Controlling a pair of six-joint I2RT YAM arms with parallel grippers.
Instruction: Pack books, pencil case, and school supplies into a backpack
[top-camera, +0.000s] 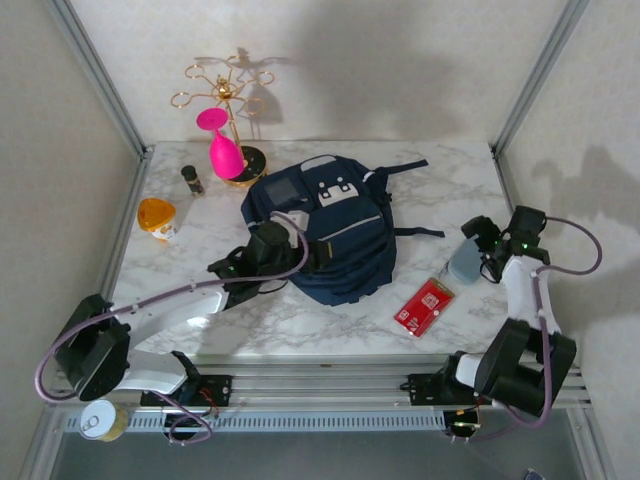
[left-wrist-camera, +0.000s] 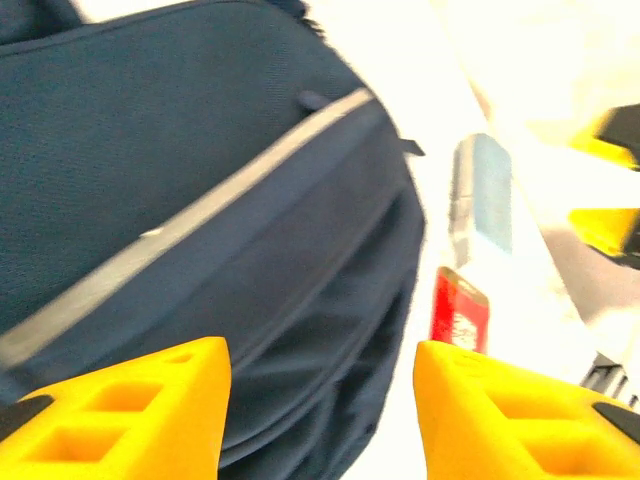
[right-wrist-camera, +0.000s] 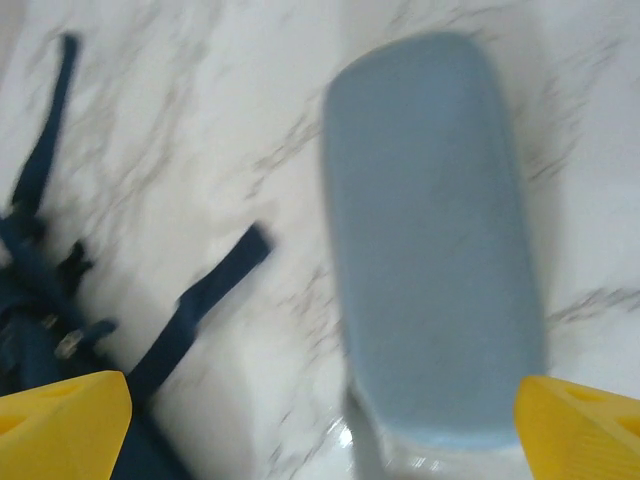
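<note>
Backpack (top-camera: 325, 235) lies flat mid-frame in top view. It looks soft, floppy and bulky, so grab a strap or the opening rim. Left gripper (left-wrist-camera: 320, 425) is at its left edge, fingers apart, holding nothing. Pencil case (right-wrist-camera: 430, 240) is on the table (top-camera: 250, 330) at right of frame; probably light, soft and slippery on marble, so pinch across the narrow width. Right gripper (right-wrist-camera: 320, 425) is spread wide above it, empty. Red packet (top-camera: 425, 305) sits lower right of backpack, thin, likely hard to get under.
</note>
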